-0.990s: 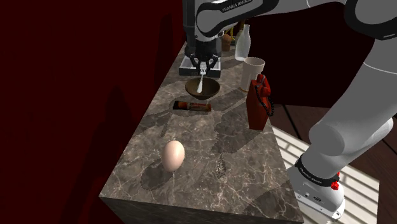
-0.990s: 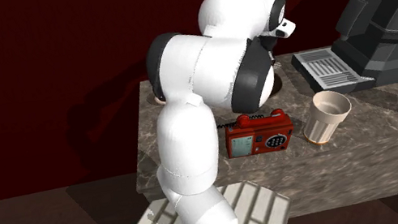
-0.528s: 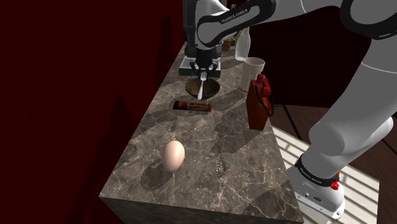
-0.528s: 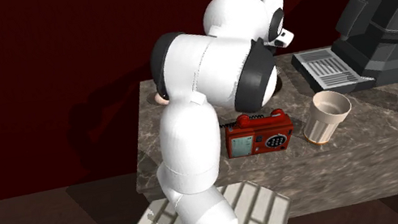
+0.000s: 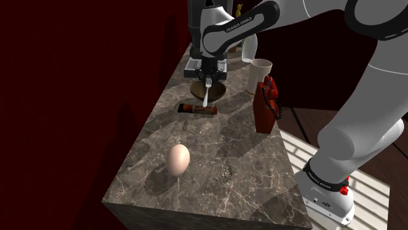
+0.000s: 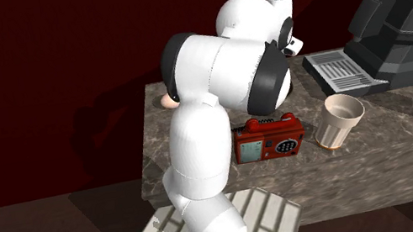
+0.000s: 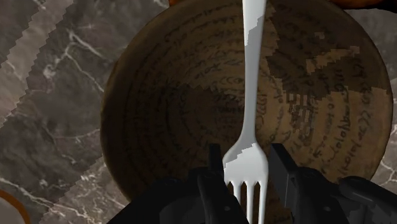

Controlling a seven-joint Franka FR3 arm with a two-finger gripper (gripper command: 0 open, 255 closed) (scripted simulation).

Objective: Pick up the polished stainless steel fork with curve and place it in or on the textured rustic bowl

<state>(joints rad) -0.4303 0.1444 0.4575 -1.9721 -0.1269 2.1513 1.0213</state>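
A brown bowl (image 5: 218, 89) with dark markings inside stands on the marble counter (image 5: 216, 163), toward its far end in the shoulder view. My gripper (image 5: 207, 74) hangs just above it, shut on the silver fork (image 5: 205, 95). The fingers clasp the fork's head by the tines, and its handle points down and crosses the bowl's near rim. In the wrist view the fork (image 7: 249, 95) runs straight out from the gripper (image 7: 245, 173) across the bowl (image 7: 165, 108). In the second exterior view the arm hides the bowl and the fork.
A dark flat bar (image 5: 198, 109) lies just in front of the bowl. A red telephone (image 5: 266, 104) and a pale cup (image 5: 260, 72) stand toward the shoulder view's right, with a bottle (image 5: 248, 49) behind. An egg (image 5: 177, 160) sits near the front. A grey coffee machine (image 6: 394, 21) fills the counter's end.
The gripper has come down with the fork toward the bowl. The fork's handle now hangs lower, past the bowl's near rim. The arm's upper joints have shifted slightly.
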